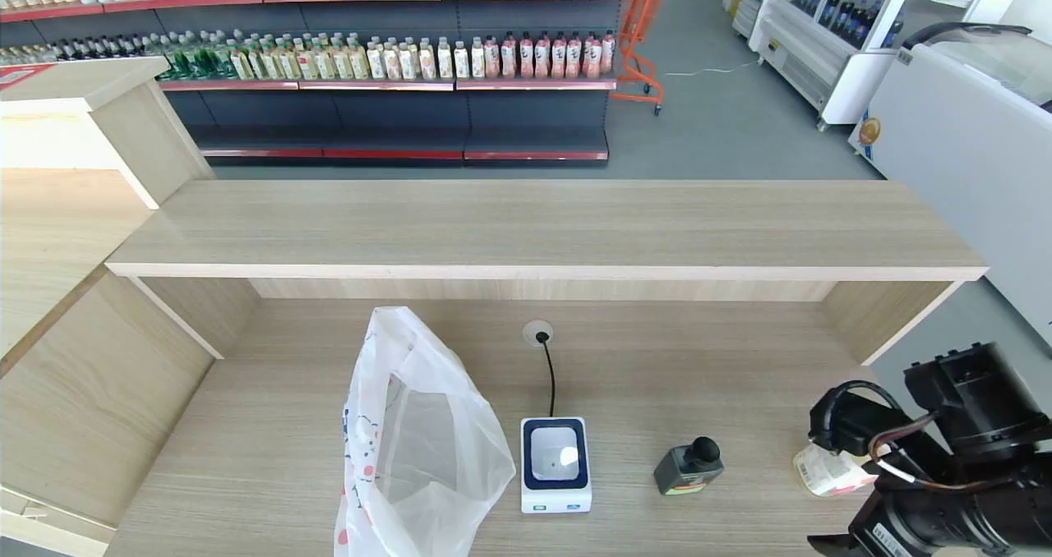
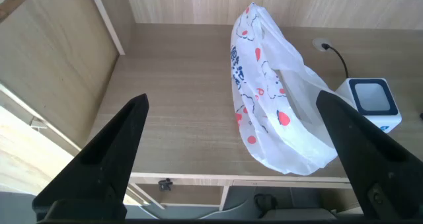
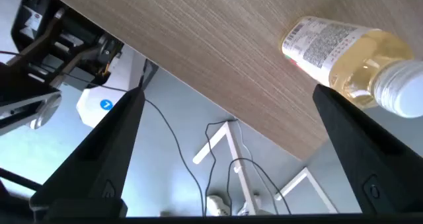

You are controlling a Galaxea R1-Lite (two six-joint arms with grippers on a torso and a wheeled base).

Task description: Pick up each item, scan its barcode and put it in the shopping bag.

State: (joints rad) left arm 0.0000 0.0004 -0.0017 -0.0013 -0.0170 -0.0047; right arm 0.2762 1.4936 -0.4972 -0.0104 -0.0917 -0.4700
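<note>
You are at the very start, by the look of it: the shopping bag (image 1: 415, 450) stands open on the surface (image 1: 246, 458), and through its thin plastic you can make out nothing inside, so judge no item as bagged. Just beside the bag sits the scanner (image 1: 555, 462), window up, with nothing held over it. Two items wait on the robot's right of the scanner. A small dark bottle (image 1: 689, 467) with a round black cap stands near it. Farther right, a pale bottle (image 3: 344, 52) with a printed label and white cap stands upright close to the surface's edge. Your right gripper (image 3: 228, 93) hangs with its jaws spread wide and nothing between them, near the pale bottle but apart from it. That bottle looks like the first pick. Your left gripper (image 2: 232, 98) is likewise spread and empty, held above the near edge of the surface, facing the bag. Everything is left to do: grasp, scan and bag each of the two bottles.
</note>
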